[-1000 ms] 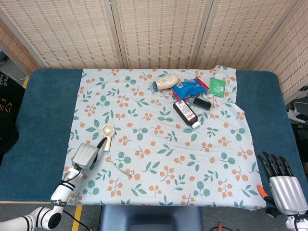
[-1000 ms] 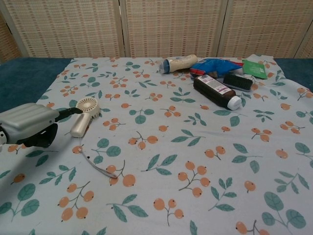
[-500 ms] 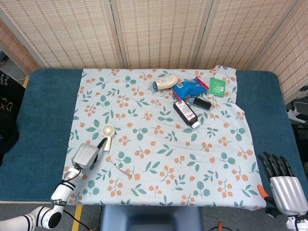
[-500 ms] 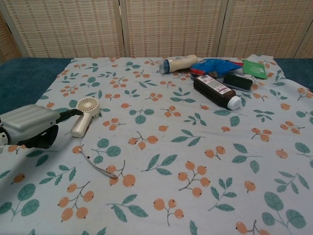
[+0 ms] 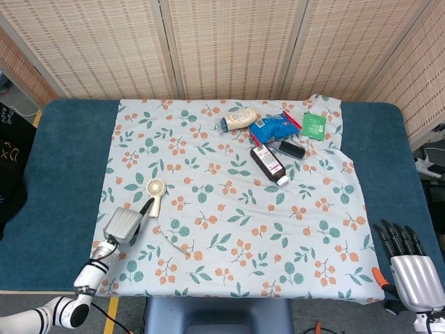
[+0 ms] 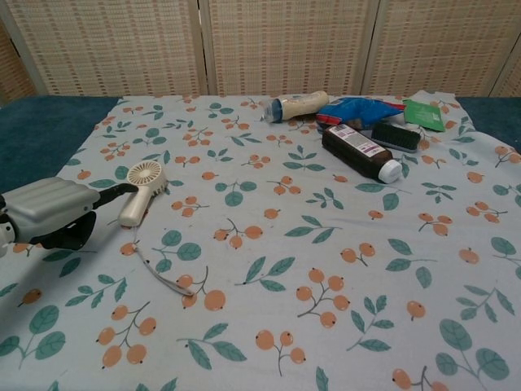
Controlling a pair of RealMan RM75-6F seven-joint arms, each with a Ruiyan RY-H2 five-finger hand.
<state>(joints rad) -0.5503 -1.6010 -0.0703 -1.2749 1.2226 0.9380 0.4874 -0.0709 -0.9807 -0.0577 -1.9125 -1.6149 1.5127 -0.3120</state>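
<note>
Two robot hands in sight. Left robot hand [image 6: 49, 213] low over floral cloth [image 5: 229, 209] at near-left of worktop [image 5: 62, 160], dark fingertips [image 6: 122, 189] just touching handle of small cream fan [image 6: 140, 188]; grip itself hard to tell. Fan lies flat, thin cord [image 6: 159, 273] trailing toward front edge. Right robot hand [image 5: 410, 268] off near-right corner, fingers spread, empty. Dark bottle [image 5: 269, 165], cream bottle [image 5: 238, 120], blue packet [image 5: 272, 126], green packet [image 5: 313, 125] clustered at far side.
</note>
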